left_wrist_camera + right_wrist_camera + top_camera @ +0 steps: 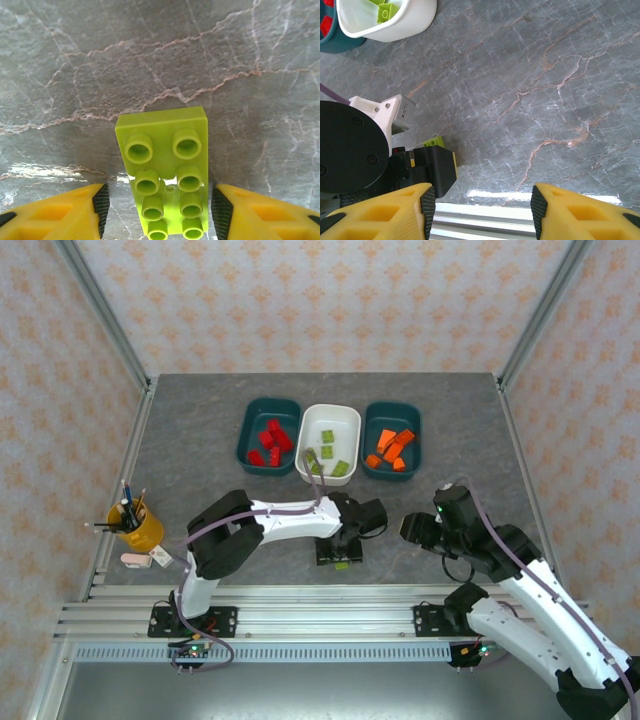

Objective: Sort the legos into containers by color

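Left pincer (159,205) low, jaws apart, right pincer (481,202) hovering, jaws apart

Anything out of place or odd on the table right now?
One green brick lies on the bare table near the arms, outside the white tub that holds the other greens; the left fingers straddle it without touching. Reds sit in the left teal tub, oranges in the right teal tub. Nothing looks spilled, tipped or damaged.

in my left wrist view the green brick (165,165) runs off the bottom edge; overhead my left pincer (340,553) covers most of it. right wrist view crops the white tub (405,25).
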